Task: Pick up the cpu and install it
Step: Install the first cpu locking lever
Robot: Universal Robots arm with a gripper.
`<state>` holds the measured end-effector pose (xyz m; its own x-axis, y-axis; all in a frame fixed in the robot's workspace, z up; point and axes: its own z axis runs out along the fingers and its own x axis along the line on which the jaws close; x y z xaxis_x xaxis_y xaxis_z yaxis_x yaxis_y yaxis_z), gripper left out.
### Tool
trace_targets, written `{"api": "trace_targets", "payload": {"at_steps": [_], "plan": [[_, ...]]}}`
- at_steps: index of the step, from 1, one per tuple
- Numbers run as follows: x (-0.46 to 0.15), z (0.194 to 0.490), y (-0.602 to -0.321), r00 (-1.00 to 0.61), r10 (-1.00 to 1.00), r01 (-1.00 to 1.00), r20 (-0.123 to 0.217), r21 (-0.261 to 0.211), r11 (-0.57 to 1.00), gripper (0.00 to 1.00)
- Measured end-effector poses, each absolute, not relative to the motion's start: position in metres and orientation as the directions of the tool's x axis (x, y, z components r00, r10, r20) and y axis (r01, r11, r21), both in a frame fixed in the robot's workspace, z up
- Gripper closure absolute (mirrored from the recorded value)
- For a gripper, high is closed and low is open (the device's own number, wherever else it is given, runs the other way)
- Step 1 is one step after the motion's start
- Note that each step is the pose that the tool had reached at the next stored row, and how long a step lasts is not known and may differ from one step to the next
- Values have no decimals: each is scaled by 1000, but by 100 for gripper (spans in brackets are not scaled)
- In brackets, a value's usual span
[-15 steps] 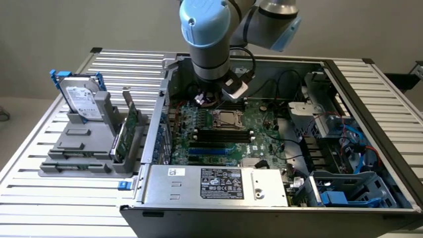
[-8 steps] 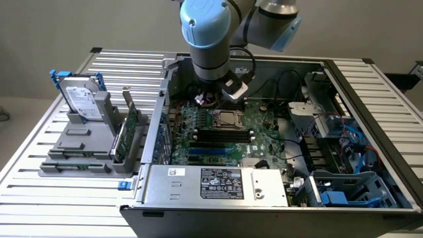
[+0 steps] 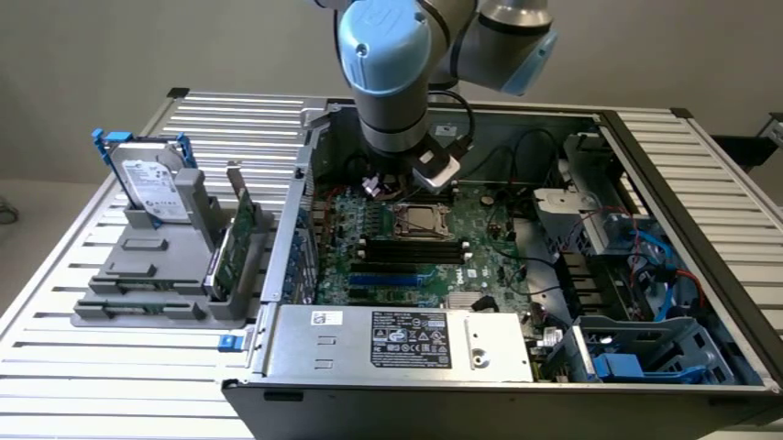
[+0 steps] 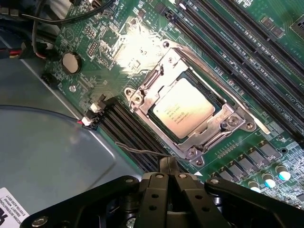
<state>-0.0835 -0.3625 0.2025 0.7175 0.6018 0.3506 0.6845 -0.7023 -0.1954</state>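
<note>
**Mia:** Where is the cpu [image 4: 183,110]?

**Tom:** It lies flat in its socket [image 4: 142,97] on the green board [image 4: 118,47], inside the open computer case [image 3: 685,174]. In the exterior view the cpu [image 3: 423,218] is near the middle of the board, just under the arm [image 3: 391,73].

**Mia:** Does the tool [image 4: 168,165] hold it?

**Tom:** No. The tool's two tips are pressed tight together with nothing between them. They hang just beside the edge of the socket and do not touch the cpu.

**Mia:** Why is it shut so tight?

**Tom:** I think shut tips make one thin poker. That is good for pushing a small thing, like the thin lever [image 4: 142,150] next to the socket. But that is only my guess.

**Mia:** Why is the shiny side of the cpu up?

**Tom:** The shiny lid is its top. The metal frame [image 4: 223,121] goes all around it, so it can't slide.

**Mia:** So is the job done?

**Tom:** The cpu looks like it is in its place. I can't tell if the frame is locked down.

**Mia:** What is on the exterior view's left?

**Tom:** A grey stand [image 3: 147,275] on the table [image 3: 49,302]. It holds the hard drive [image 3: 157,188] and a green card [image 3: 235,240] upright, so they are easy to grab. They are well apart from the tool
</note>
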Motion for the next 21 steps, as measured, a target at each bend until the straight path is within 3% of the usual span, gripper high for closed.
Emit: {"api": "trace_targets", "payload": {"at_steps": [9,21], "plan": [[-83,202,-359,729,602,677,326,-219,-702,89],[-81,202,-358,731,610,676,307,-198,-710,89]]}}
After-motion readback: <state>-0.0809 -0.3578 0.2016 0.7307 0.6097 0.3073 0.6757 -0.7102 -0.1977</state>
